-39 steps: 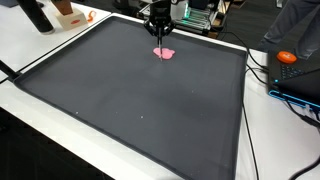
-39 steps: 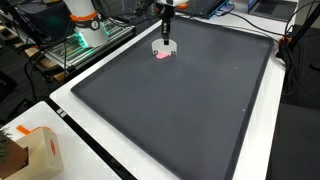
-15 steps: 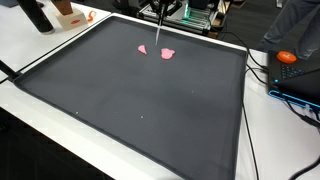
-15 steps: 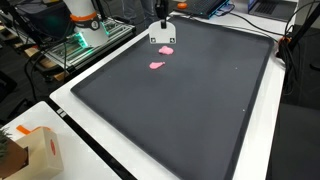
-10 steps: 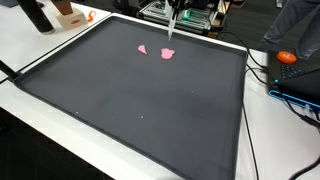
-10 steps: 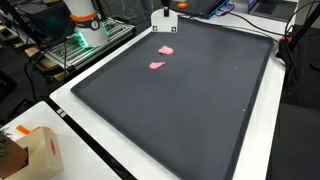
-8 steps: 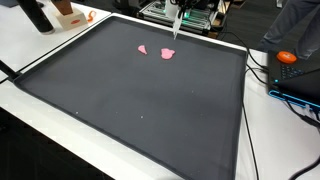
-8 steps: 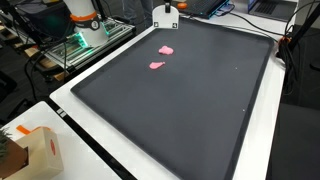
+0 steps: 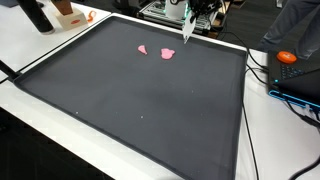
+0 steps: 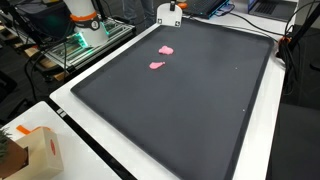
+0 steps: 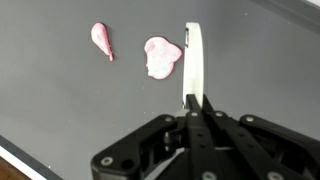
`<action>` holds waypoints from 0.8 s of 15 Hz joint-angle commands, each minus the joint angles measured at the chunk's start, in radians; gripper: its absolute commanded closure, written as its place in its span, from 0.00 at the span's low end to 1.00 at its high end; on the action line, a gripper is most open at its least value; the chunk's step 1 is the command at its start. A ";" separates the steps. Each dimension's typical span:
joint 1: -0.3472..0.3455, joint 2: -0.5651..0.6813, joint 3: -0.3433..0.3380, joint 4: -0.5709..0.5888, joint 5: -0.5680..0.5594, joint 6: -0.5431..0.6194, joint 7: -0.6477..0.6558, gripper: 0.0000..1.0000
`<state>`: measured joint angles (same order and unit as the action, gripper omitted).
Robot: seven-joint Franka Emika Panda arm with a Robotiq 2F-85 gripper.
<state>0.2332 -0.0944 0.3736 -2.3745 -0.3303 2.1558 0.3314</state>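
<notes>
Since 2.6 s ago: gripper has risen from the single pink lump and shifted to the far edge of the black mat. The pink now lies in two pieces set apart.

Gripper: fingers clamped tight on a white scraper, with no gap showing in the wrist view.

White scraper, position: it hangs below the fingers over the mat's far border.

White scraper, axis: long axis runs straight out from the fingertips, roughly downward with a slight tilt in an exterior view. It appears edge-on as a narrow strip in the wrist view. Its broad face shows in an exterior view.

Nearby: pink blob lies just beside the strip's far end. Pink streak lies further off.

The scraper's tip is off the mat. The finger pads are hidden behind the gripper body, and the arm is cut off by the top edge in both exterior views.
</notes>
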 commanded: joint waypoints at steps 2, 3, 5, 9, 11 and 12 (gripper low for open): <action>0.044 0.140 -0.001 0.102 -0.065 -0.087 0.092 0.99; 0.055 0.162 -0.005 0.117 -0.073 -0.098 0.101 0.99; 0.076 0.207 -0.013 0.149 -0.086 -0.115 0.119 0.99; 0.107 0.281 -0.038 0.206 -0.087 -0.138 0.125 0.99; 0.119 0.306 -0.052 0.229 -0.086 -0.148 0.123 0.99; 0.122 0.317 -0.060 0.241 -0.078 -0.153 0.119 0.99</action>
<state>0.3237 0.1765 0.3446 -2.1816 -0.3892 2.0430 0.4303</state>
